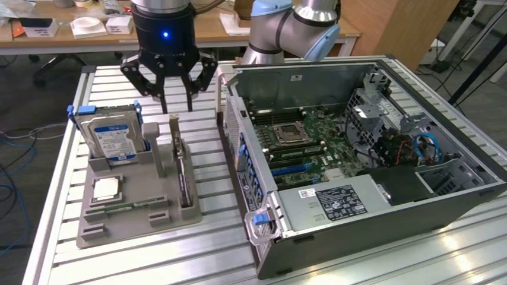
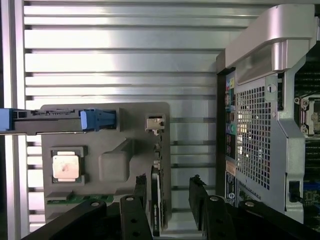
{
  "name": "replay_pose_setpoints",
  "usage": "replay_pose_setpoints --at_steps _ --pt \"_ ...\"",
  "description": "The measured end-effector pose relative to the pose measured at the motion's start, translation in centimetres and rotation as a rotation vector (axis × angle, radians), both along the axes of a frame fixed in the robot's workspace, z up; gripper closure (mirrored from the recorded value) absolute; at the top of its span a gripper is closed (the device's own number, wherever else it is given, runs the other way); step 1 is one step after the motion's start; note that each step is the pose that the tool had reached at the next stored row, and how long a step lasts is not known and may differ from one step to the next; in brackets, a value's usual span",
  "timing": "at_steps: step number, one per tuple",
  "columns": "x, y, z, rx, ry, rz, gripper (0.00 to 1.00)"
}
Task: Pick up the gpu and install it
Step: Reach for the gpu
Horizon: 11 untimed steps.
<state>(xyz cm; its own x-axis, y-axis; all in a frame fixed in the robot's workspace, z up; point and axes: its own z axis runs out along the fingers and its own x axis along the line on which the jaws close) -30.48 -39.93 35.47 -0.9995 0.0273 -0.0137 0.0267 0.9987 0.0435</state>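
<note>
Black 2-finger claw (image 1: 176,108) (image 2: 172,210) is held spread. Thin dark gpu card (image 1: 184,178) (image 2: 156,192), edge-up in grey plastic tray (image 1: 127,228), is located just below, with its long axis running between the jaws.

The worktop (image 1: 158,261) is ribbed bare aluminium, brushed and bright with glare. The tray (image 1: 158,202) is grey matt plastic, slightly grainy. The drive (image 1: 111,139) has a silver metal shell, a glossy blue-white label and blue plastic rails. The chip (image 1: 105,189) shows a dull metal lid. The gpu (image 2: 156,200) has a shiny metal bracket; its face seems dark and matt, but it stands edge-on. The case (image 1: 341,255) is dark matt-painted metal outside and bare grey sheet metal inside, with a perforated grille (image 2: 252,135). The gripper (image 1: 177,110) is black and semi-gloss, jaws included.
</note>
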Motion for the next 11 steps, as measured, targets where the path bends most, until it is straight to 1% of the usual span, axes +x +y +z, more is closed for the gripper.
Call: replay_pose_setpoints --at_steps 4,7,11 --pt "0.0 -0.03 -0.3 -0.0001 0.0001 0.0 0.53" --pt "0.0 -0.27 -0.39 0.0001 0.0 0.0 0.53" --pt "0.0 -0.3 -0.4 -0.0005 0.0 0.0 0.53"
